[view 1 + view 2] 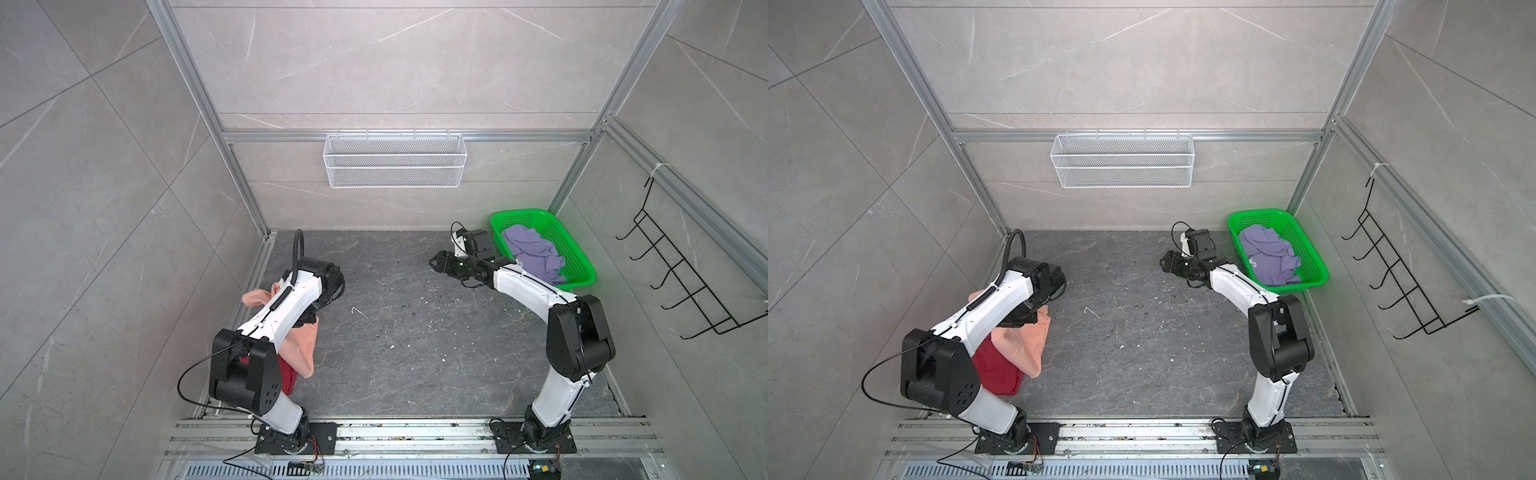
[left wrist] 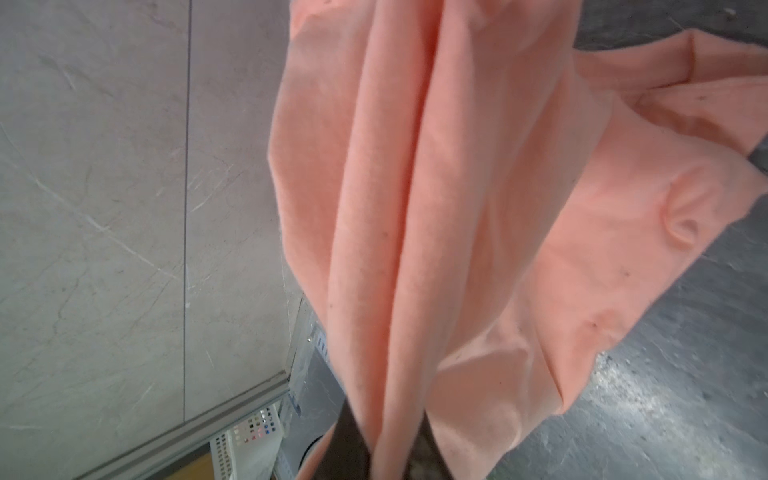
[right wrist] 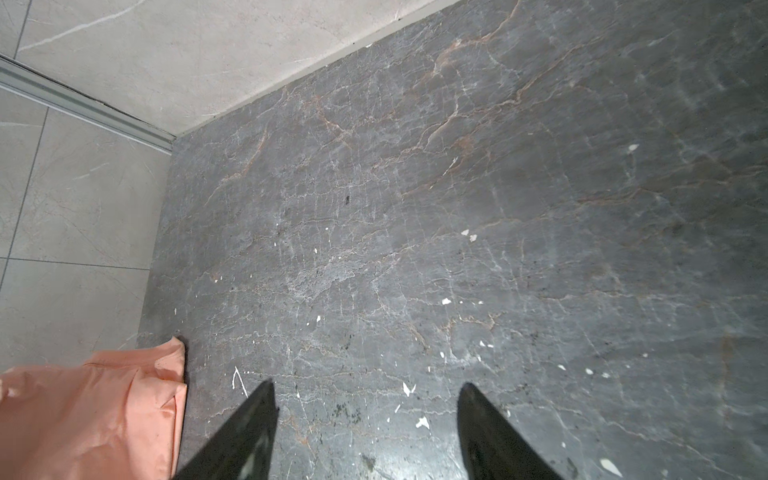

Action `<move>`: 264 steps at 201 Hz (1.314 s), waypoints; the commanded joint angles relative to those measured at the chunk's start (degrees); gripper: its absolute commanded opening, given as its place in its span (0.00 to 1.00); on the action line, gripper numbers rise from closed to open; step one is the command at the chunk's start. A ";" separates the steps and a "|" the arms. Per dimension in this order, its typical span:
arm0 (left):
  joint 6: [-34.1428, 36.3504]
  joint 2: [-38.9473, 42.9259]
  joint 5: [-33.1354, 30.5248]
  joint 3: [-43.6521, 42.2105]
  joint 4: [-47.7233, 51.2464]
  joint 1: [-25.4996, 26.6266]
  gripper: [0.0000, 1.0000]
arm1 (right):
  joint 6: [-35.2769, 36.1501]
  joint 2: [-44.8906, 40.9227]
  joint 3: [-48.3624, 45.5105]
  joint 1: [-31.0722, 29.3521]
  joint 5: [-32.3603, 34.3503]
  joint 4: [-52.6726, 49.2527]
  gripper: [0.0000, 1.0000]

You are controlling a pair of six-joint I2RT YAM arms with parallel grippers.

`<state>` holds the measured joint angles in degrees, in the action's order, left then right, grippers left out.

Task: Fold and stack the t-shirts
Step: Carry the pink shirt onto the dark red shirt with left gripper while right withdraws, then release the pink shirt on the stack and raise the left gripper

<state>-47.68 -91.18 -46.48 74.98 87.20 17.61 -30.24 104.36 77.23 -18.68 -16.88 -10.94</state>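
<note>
- Left wrist view shows our left gripper (image 2: 388, 446) clenched on a gathered bunch of the peach-orange t-shirt (image 2: 415, 208). The cloth hangs from it in long pleats. We judge this pinch is meant to lay the already folded shirt on the dark red one.
- In a top view its lower part overlaps the edge of the dark red t-shirt (image 1: 1000, 374), which lies at the near left corner of the surface (image 1: 1142, 353), partly under the left arm.
- The lavender-purple t-shirt (image 1: 536, 253) sits crumpled in the green basket (image 1: 575, 249) at the far right corner, probably waiting its turn.
- Our right gripper (image 3: 366, 386) is released, jaws apart and holding nothing, over bare stone just beside the basket. We think it is waiting idle, far from the peach-orange t-shirt.
- The surface is dark grey veined stone flecked with white specks.
- Pale tiled walls and aluminium framing enclose it, with a white wire basket (image 1: 395, 160) on the back wall and a black hook rack (image 1: 685, 282) on the right wall.
</note>
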 commanded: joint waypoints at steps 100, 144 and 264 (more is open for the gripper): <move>-5.34 -3.06 -9.49 1.83 12.36 -12.86 0.76 | 1.50 1.99 2.91 0.24 1.07 -4.57 0.69; 4.60 2.16 -4.45 5.78 2.57 -10.67 0.79 | 1.37 2.67 2.96 0.22 2.06 -4.79 0.69; 30.74 22.77 37.55 -21.49 -72.22 -8.39 1.00 | 7.10 -16.31 -11.49 0.23 17.99 -6.00 0.99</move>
<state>-22.94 -69.30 -13.21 54.52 32.77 9.63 -25.87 96.01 70.76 -18.63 -7.01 -16.27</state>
